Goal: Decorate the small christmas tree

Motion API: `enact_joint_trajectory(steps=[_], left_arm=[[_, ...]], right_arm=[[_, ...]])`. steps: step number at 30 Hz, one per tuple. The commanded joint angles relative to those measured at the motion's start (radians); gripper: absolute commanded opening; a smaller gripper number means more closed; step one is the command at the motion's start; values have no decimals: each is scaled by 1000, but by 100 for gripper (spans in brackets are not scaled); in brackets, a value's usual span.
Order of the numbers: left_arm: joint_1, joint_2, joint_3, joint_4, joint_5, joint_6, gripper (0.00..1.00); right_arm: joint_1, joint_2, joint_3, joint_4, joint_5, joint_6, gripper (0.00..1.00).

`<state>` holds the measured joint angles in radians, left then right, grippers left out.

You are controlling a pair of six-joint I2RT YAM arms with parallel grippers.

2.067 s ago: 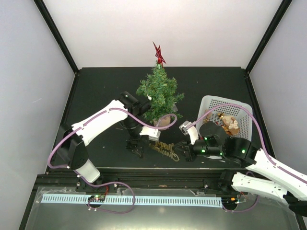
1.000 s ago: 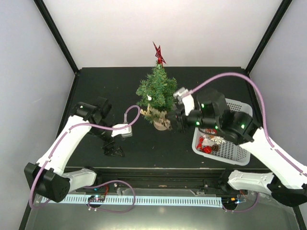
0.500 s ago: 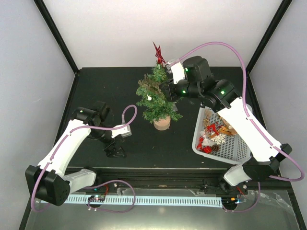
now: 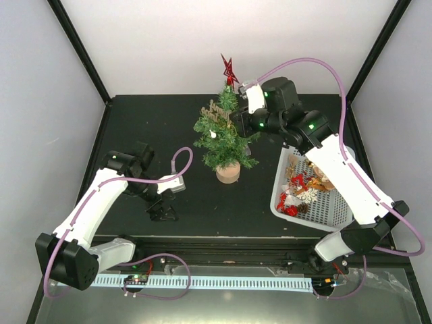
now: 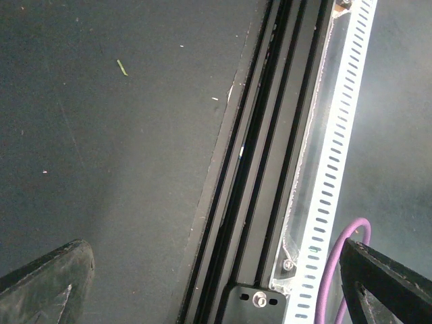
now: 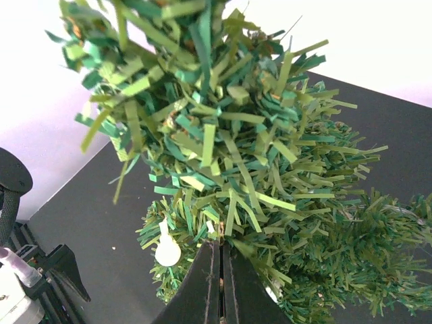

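Top: small christmas tree (image 4: 226,138) standing on the surface (image 4: 148,128), right hand (image 4: 237,123) working at its upper branches beside gold ornament (image 4: 216,111). Left wrist: left hand (image 5: 216,260) idling apart, empty. Right wrist: fingers (image 6: 202,290) pressing together among needles; likely hanging, next needing gentle release.

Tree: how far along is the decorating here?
Done: the tree carries a red star on top, a gold sign in its upper branches and a white bulb. In hand: the right fingers are shut against the branches, with the gold sign still between them; the left fingers hang open and empty. Left: several ornaments lie in the basket.
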<state>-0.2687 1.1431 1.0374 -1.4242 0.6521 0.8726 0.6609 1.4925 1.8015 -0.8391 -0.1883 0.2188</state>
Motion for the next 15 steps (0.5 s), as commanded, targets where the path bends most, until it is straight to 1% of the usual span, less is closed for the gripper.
enact_joint_trajectory(steps=[1,15], left_arm=[[6,2,0,1,24,4,99],[8,4,0,-8,32,19,99]], right_arm=[[-8,8,-29,43,-31,9,1],[-8,-36,-128,66,-81,16,1]])
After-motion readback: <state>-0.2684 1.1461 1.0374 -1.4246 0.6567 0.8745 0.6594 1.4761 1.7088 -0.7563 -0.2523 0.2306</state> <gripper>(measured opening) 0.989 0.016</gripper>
